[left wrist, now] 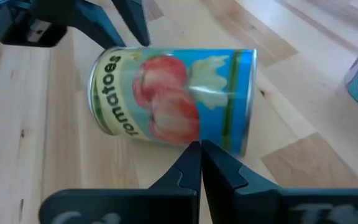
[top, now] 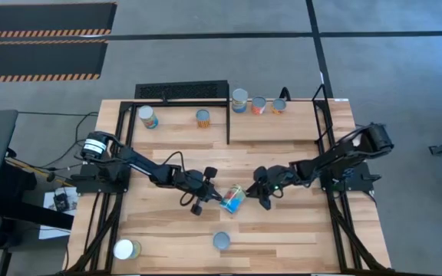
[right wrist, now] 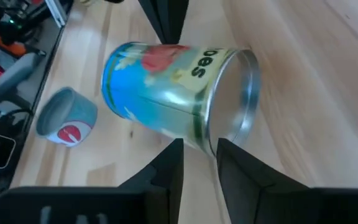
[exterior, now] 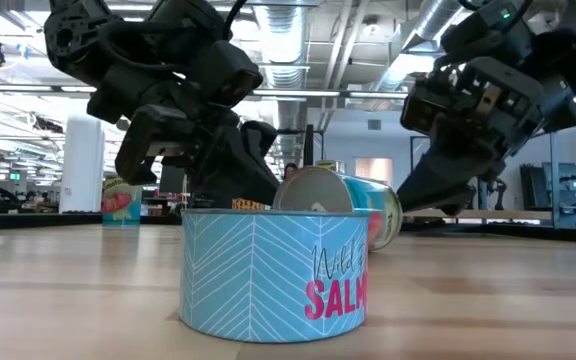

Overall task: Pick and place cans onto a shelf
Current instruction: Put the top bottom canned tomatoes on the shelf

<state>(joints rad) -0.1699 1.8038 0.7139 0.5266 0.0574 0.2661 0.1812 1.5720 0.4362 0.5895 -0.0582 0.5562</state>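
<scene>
A blue tomato can (top: 232, 199) lies on its side on the tabletop between my two grippers. It also shows in the left wrist view (left wrist: 173, 99) and the right wrist view (right wrist: 173, 93). My left gripper (top: 215, 193) is shut, its tips (left wrist: 201, 148) at the can's label side. My right gripper (top: 258, 192) is slightly open, its tips (right wrist: 197, 146) at the can's other side, near its silver-rimmed end. The shelf (top: 298, 126) at the table's far edge carries several upright cans (top: 239, 100). My left gripper's shut fingertips (left wrist: 191, 155) lie against the can's curved label side (left wrist: 194, 134), about midway along it. They come at a slant from the table's left. The can rests on its side on the table. My right gripper: I cannot tell whether its fingertips touch the can.
A light-blue salmon can (top: 221, 241) stands upright near the front edge, close in the low view (exterior: 273, 275). A white can (top: 126, 249) stands at the front left corner. Black frame bars (top: 229, 115) stand around the shelf.
</scene>
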